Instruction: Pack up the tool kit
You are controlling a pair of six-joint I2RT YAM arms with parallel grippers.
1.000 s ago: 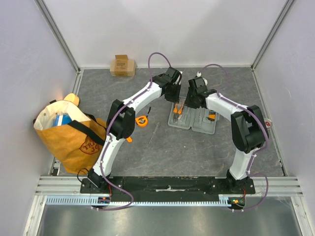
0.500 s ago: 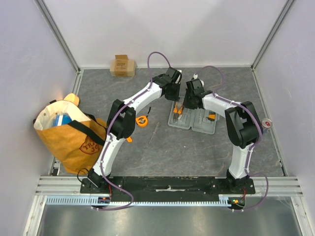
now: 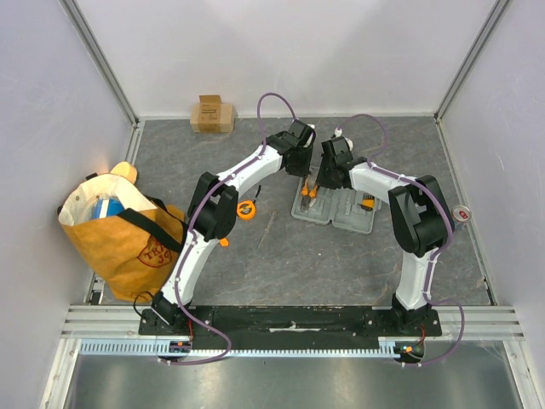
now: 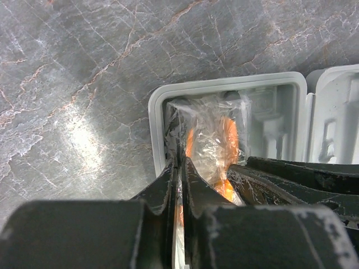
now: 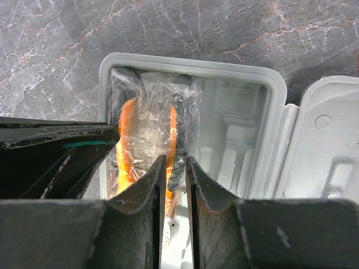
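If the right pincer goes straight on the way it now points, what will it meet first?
Probably the wrapped pliers lying in the grey case, directly under the right pincer; its tips are still closing over the wrap.

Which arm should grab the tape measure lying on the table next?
Left, probably. The tape measure lies left of the case, on that arm's side. The right gripper would have to cross the case and the left gripper. Both are now closing on the wrapped pliers.
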